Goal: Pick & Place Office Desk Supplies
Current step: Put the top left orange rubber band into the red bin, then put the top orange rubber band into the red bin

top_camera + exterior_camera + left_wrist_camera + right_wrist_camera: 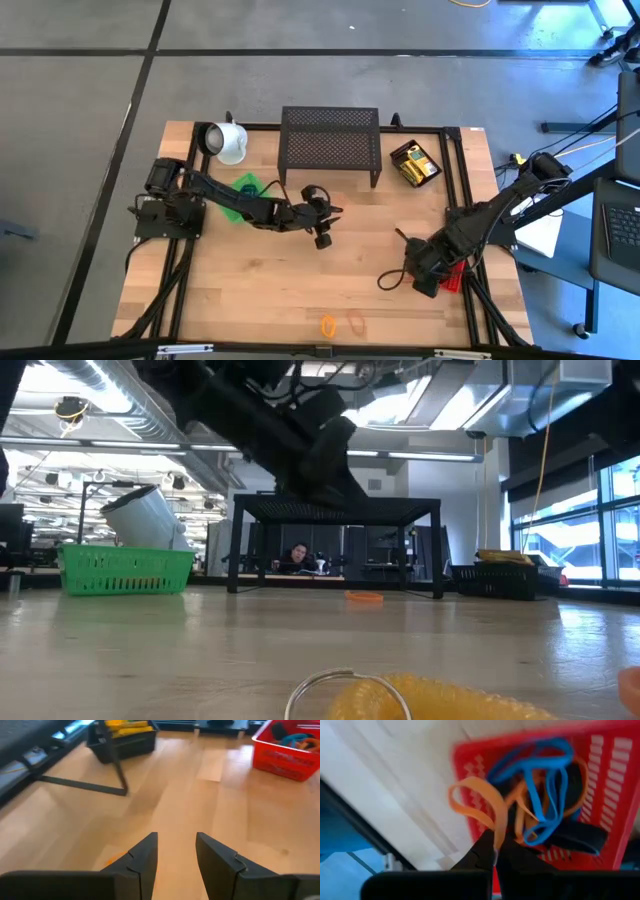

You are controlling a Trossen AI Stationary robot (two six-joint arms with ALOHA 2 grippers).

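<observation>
A grey concrete floor [300,90] crossed by dark seams surrounds the pale wooden table [260,290]. Beyond it, the low view shows silver ceiling ducts [120,400], long strip lights [90,455] and tall windows [610,530] at the right.

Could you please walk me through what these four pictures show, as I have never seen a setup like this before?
Two dark robot arms work at a wooden table. One camera looks straight down, one sits at table height, and one rides on each wrist. On the table stand a large black mesh shelf, a tipped white mug, a green basket, a black tray of small yellow boxes and a red basket of coloured loops. The left gripper hangs open over bare wood. The right gripper is shut on a thin orange loop above the red basket.
</observation>
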